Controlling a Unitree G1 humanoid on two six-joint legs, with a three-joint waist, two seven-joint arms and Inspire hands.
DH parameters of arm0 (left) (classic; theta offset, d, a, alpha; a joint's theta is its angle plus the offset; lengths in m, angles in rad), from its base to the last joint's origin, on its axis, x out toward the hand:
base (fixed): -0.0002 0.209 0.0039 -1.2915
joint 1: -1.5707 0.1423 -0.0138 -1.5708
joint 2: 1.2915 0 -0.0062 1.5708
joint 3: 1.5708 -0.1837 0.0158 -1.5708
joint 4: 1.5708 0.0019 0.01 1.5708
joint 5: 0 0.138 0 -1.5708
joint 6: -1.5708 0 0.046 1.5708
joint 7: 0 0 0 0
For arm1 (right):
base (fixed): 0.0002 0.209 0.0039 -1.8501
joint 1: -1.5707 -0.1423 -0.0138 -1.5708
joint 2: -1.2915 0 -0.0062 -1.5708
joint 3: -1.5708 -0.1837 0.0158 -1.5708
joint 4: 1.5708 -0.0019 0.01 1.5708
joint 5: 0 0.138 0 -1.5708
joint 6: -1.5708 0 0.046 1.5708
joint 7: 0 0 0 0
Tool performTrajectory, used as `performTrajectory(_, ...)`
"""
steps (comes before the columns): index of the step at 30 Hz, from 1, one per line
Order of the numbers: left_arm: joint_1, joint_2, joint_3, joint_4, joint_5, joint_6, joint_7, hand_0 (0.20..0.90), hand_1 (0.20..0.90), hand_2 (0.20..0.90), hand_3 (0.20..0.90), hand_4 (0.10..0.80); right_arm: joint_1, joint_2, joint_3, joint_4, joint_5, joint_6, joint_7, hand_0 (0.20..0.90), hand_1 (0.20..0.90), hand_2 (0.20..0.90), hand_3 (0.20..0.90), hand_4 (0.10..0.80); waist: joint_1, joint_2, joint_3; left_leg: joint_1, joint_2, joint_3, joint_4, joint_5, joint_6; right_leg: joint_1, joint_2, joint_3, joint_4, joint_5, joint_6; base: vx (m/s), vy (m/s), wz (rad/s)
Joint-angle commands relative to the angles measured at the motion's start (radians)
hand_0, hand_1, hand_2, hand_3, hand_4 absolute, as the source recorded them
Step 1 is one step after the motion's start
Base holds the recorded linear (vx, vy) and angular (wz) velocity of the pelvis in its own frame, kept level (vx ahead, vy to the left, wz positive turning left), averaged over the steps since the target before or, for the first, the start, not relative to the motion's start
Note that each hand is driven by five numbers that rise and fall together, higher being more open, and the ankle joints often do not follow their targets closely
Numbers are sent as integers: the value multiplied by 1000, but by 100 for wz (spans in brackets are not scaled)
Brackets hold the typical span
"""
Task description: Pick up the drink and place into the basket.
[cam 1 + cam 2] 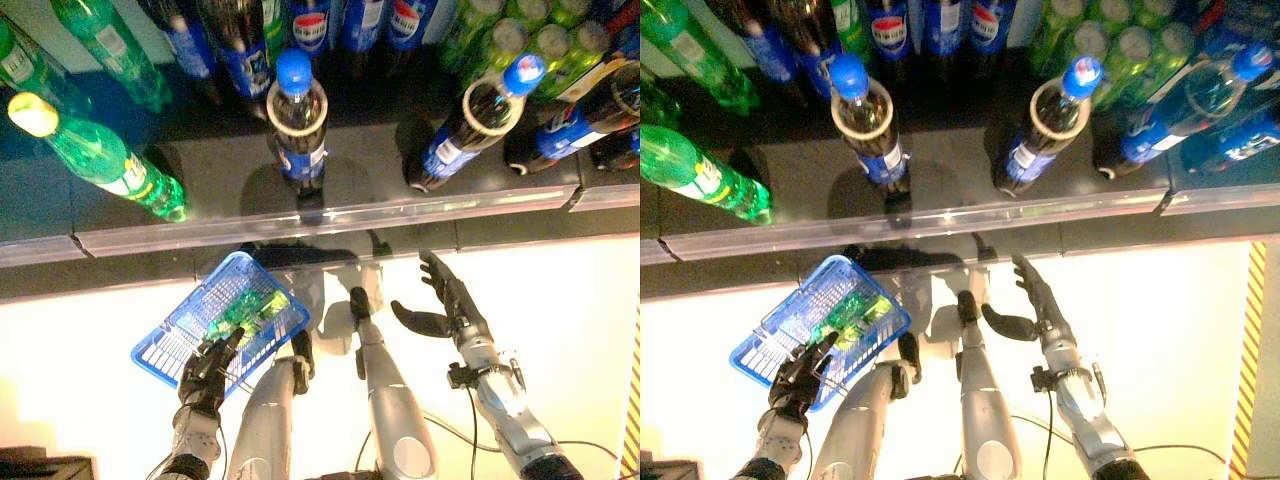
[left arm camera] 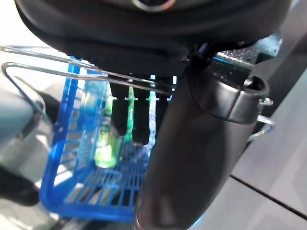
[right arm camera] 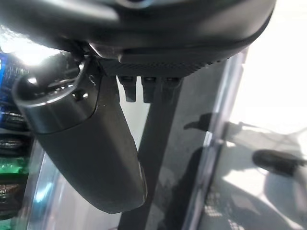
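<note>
My left hand [image 1: 207, 370] is curled round the wire handle [image 2: 48, 72] of a blue plastic basket [image 1: 160, 345] and holds it up in front of the shelf. A green drink bottle [image 1: 245, 308] lies inside the basket, also seen through the mesh as the green bottle [image 2: 105, 143] in the left wrist view. To the right, my right hand [image 1: 445, 300] is open and empty, its fingers [image 3: 144, 91] straight. It hovers just below the shelf's front rail [image 1: 330, 220], apart from the basket.
The dark shelf carries a cola bottle with a blue cap [image 1: 297, 120], a second one [image 1: 470, 125] to its right and a green bottle [image 1: 100, 155] at the left. More bottles crowd the back row. Pale floor lies below the shelf.
</note>
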Motion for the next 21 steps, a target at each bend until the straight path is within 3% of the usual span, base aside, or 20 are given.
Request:
performTrajectory(1,31,9,33,-105,-30,-68,-36,300,300,300,200,100,2,-78,-71,-181,-27,-132,-74,900,900,900,900,800,11,37,-27,-53,-52,-159,4,23,-12,13,89,-89,118,-160,-52,0,0,0)
performTrajectory(12,53,-6,55,-132,-56,-67,-91,300,300,300,200,100,31,-103,-128,-291,-62,-204,-127,900,900,900,900,800,-1,46,-14,-81,-56,-152,20,28,-13,-19,100,-87,132,-158,-56,-27,14,-4)
performTrajectory(17,71,-23,57,-151,-57,-80,-116,300,300,300,200,100,77,-63,-165,-280,1,-314,-173,900,900,900,900,800,-16,50,-9,-55,-58,-133,14,20,-12,8,90,-84,115,-154,-49,-12,56,-2)
performTrajectory(21,88,-31,64,-145,-60,-80,-129,300,300,300,200,100,102,-50,-197,-322,-53,-394,-229,900,900,900,900,800,-30,54,-8,-38,-61,-117,27,12,-9,30,86,-75,109,-153,-44,21,72,-6)
